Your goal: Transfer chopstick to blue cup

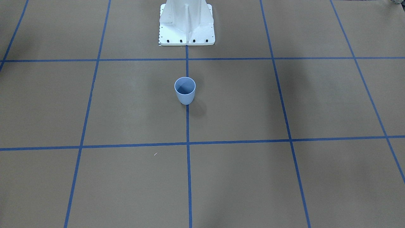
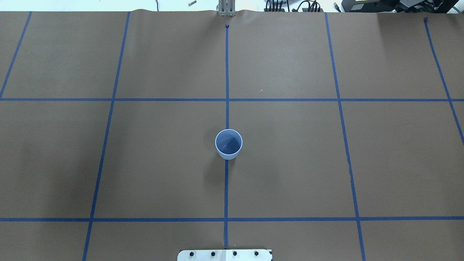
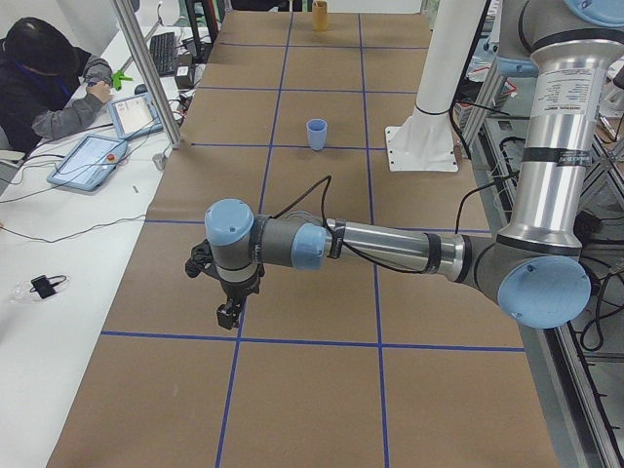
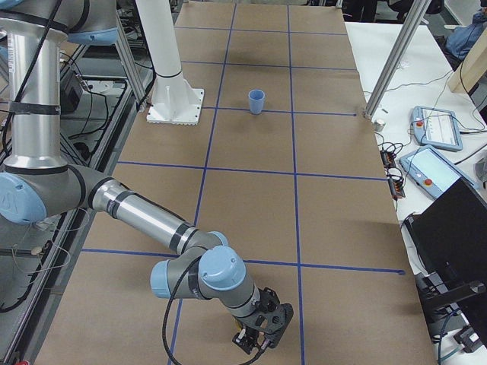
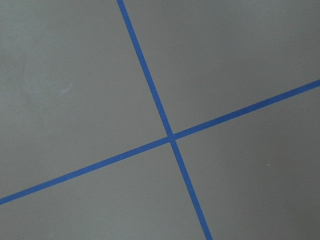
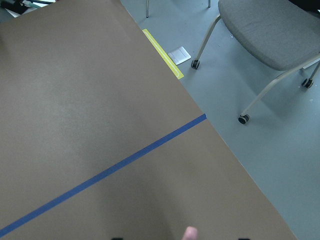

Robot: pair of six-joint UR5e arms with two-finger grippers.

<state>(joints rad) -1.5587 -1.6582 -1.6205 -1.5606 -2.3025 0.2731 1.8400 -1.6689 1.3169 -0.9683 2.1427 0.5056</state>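
right gripper (image 4: 255, 344) is hanging low over the brown-papered table (image 4: 327, 205) at its right end, closest thing to the right-side camera. its arm is reaching out long and flat from the base. can't tell from that angle whether the fingers are spread or pinched.

right wrist view is looking past the table edge at the floor (image 6: 260, 165), a grey chair (image 6: 270, 30) and a yellow tape strip (image 6: 162, 53). chopstick (image 6: 190, 233) is showing only as a salmon-pink tip poking in at the bottom edge of that view, so it's sitting right at the right gripper. the grip itself isn't readable.

left gripper (image 3: 229, 314) is hovering, pointing down, above a blue tape crossing (image 5: 171, 137) at the left end. same story there, can't tell the finger state.

blue cup (image 2: 228, 144) is standing upright mid-table on the centre tape line, in front of the white pedestal (image 1: 186, 23). its dark blue inside is facing up, and it's sitting well apart from both grippers.

person (image 3: 44, 88) is sitting at the side bench by a teach pendant (image 3: 88, 161). small tan object (image 3: 320, 15) is sitting at the far end of the table.
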